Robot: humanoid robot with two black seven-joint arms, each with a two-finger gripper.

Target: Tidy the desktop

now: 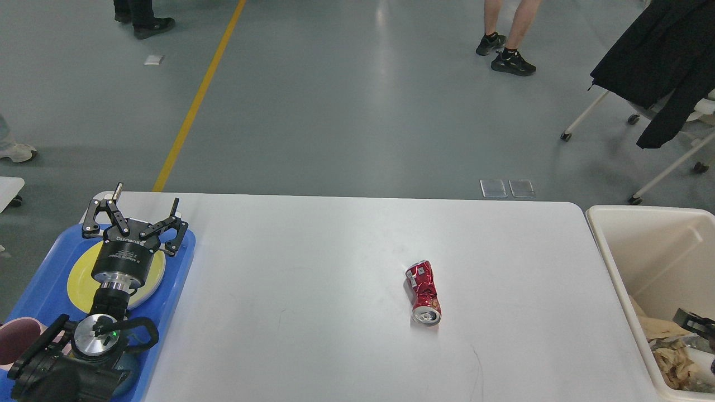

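The desktop (313, 279) is a wide white tabletop. A crushed red can (423, 292) lies on its side right of the middle, its open end toward me. My left gripper (146, 195) is open and empty, held above the yellow plate (78, 282) on the blue tray (173, 279) at the left edge. Only a small dark part of my right gripper (694, 321) shows at the right edge, over the cream bin (614, 251). Its fingers cannot be told apart.
The bin stands against the table's right end and holds crumpled brown paper (673, 357). A dark red cup (14, 340) sits at the tray's near left. Beyond the table are people's legs (505, 33) and a rolling chair with a black coat (653, 61).
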